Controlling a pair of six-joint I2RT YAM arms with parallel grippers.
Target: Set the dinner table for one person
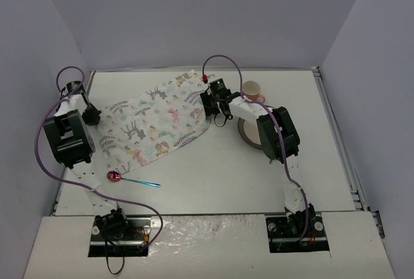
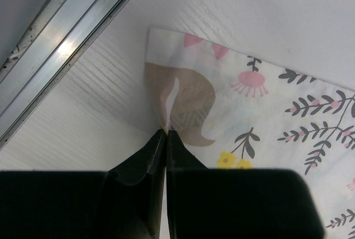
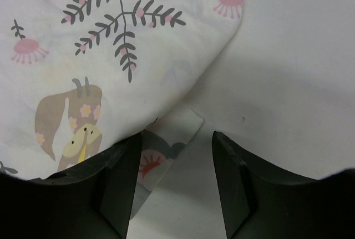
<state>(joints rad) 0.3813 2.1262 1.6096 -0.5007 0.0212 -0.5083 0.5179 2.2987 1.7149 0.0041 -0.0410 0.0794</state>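
Evidently early on, a placemat (image 1: 158, 120) lies askew on the wide white tabletop (image 1: 213, 169), left hand (image 2: 166, 133) pinched shut on one corner, right hand (image 3: 176, 136) open over the opposite corner, with spoon (image 1: 132, 180), cup (image 1: 252, 89) and plate (image 1: 242, 130) not yet on it.

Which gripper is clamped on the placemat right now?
The left gripper: its jaws are shut on a corner of the placemat beside the metal rail. The right gripper has its jaws apart, gripping nothing.
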